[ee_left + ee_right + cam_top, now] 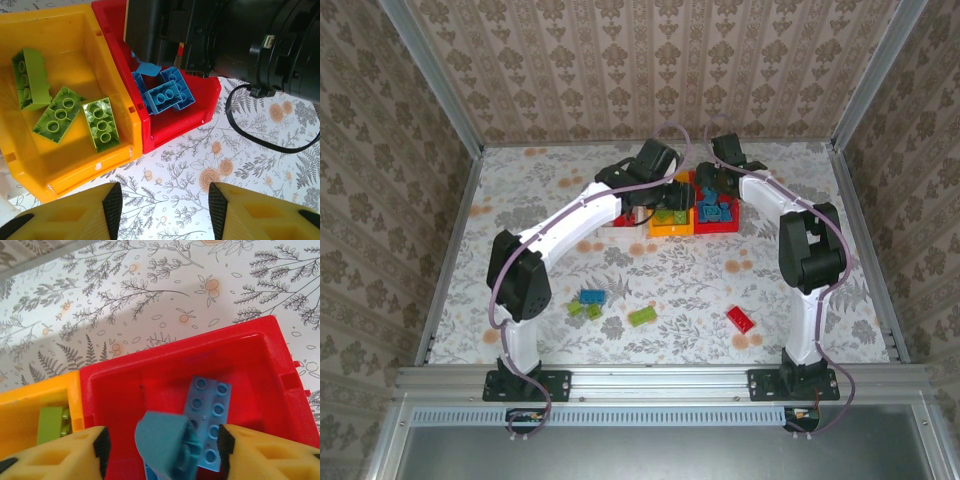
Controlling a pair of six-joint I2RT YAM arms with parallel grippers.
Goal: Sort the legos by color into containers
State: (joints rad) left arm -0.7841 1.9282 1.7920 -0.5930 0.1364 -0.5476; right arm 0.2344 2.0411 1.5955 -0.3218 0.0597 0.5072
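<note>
Legos (642,316) dot the floral table (700,285) inside wallpapered walls (650,60); left gripper (165,200) and right gripper (162,445) fingers apart.

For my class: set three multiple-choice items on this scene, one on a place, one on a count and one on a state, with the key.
1. In the left wrist view, the blue bricks lie: A. on a metal rail; B. in the red bin; C. in a white bin.
2. Count the lime green bricks in the yellow-orange bin: A. three; B. one; C. six.
3. The left gripper has its jaws: A. shut on a red brick; B. shut on a cable; C. open and empty.
Key: 1 B, blue studs show against its red floor; 2 A, three lie side by side; 3 C, bare table shows between them.
</note>
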